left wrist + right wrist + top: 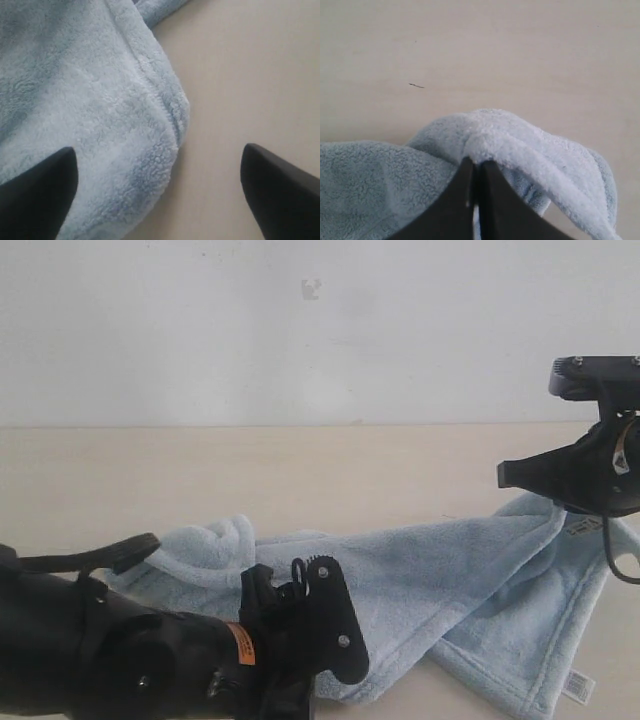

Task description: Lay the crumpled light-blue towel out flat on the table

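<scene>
The light-blue towel (430, 580) lies doubled over itself across the near part of the beige table (300, 470), with a rolled fold at its left end and a small white tag (578, 687) at its lower right corner. My right gripper (520, 476) is shut on a raised fold of the towel (485, 130), its black fingers (462, 185) pressed together at the fleece. My left gripper (157, 160) is open just above the table. A hemmed edge of the towel (100, 125) lies between its spread fingertips (55, 175). In the exterior view that gripper (135, 550) shows by the towel's near edge.
A grey-white wall (300, 330) stands behind the table. The left arm's black body (150, 650) fills the lower left of the exterior view and hides part of the towel. Bare tabletop (470, 50) stretches beyond the towel.
</scene>
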